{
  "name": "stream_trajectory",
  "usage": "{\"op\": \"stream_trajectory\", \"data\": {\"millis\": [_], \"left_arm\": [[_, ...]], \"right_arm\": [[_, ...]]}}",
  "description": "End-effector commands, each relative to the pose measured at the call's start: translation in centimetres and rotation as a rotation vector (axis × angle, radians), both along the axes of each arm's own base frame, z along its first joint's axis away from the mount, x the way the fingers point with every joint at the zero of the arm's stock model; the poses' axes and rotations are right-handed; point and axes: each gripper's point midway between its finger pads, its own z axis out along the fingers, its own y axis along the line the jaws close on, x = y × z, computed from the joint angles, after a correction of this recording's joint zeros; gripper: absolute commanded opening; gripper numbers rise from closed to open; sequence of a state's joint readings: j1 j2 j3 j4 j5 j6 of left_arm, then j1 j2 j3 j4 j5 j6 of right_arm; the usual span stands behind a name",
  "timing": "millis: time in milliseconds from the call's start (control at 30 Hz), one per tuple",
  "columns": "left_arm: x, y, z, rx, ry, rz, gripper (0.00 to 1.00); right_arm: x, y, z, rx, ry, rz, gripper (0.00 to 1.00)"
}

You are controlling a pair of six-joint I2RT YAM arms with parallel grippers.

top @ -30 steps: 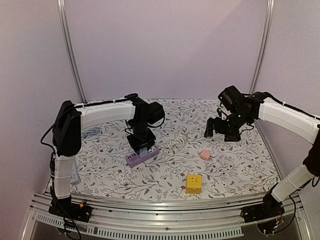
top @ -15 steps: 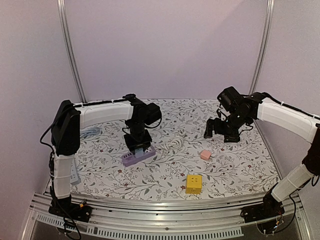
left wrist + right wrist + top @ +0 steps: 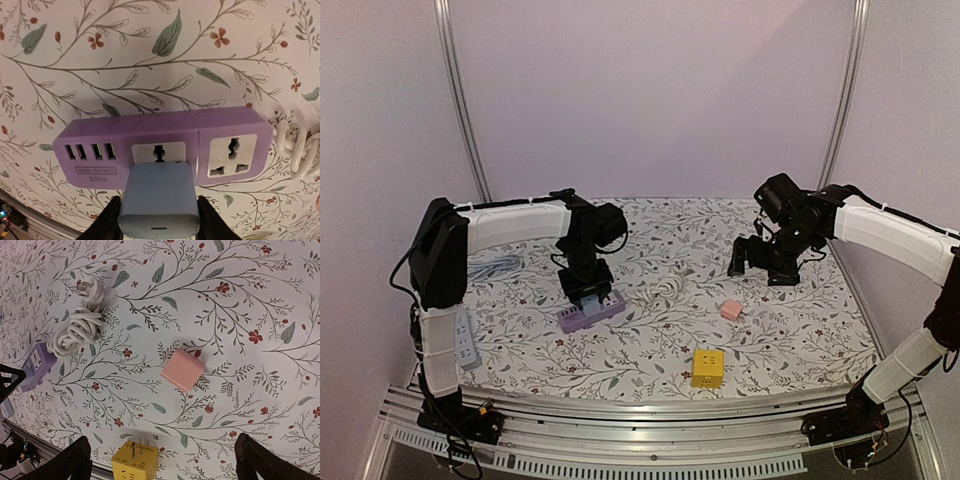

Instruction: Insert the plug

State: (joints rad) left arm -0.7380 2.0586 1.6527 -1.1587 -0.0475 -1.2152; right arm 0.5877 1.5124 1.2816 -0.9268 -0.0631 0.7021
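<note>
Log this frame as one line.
left gripper: shut on plug | plug: at power strip socket, seating unclear | right gripper: open, holding nothing

A plain back wall (image 3: pixel 650 90) of pale lilac closes the space, with a left wall (image 3: pixel 370 130) and a right wall (image 3: pixel 920 100) of the same colour meeting it at an angle. A thin metal pole (image 3: pixel 460 100) runs up the left corner and a second pole (image 3: pixel 842 100) up the right, both leaning slightly. The counter (image 3: pixel 620 350) is covered by a white cloth (image 3: pixel 150 40) printed with thin branches, grey-green leaves and small red flowers. A slotted aluminium rail (image 3: pixel 650 412) edges its near side. The light is soft and even, and shadows are faint.
</note>
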Motion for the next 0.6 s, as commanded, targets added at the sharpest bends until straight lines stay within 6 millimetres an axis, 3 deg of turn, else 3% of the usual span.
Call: {"op": "stream_trajectory", "data": {"millis": [0,167,300,467,567], "left_arm": [[0.1,1.2,-1.2,0.022,0.026,0.005,0.06],[0.6,1.1,-0.3,0.005,-0.021,0.009,0.10],[1.0,1.0,0.7,-0.021,-0.063,0.007,0.21],[1.4,0.5,1.7,-0.056,-0.101,-0.012,0.61],[1.6,0.4,2.4,-0.067,-0.119,-0.033,0.76]], "right_arm": [[-0.2,-0.4,-1.1,-0.013,0.038,-0.028,0.99],[-0.4,-0.4,-1.2,-0.007,0.048,-0.050,0.99],[-0.3,-0.4,-1.1,0.002,0.050,-0.071,0.99],[-0.3,-0.4,-1.3,0.014,0.055,-0.102,0.99],[-0.2,-0.5,-1.2,0.017,0.052,-0.117,0.99]]}}
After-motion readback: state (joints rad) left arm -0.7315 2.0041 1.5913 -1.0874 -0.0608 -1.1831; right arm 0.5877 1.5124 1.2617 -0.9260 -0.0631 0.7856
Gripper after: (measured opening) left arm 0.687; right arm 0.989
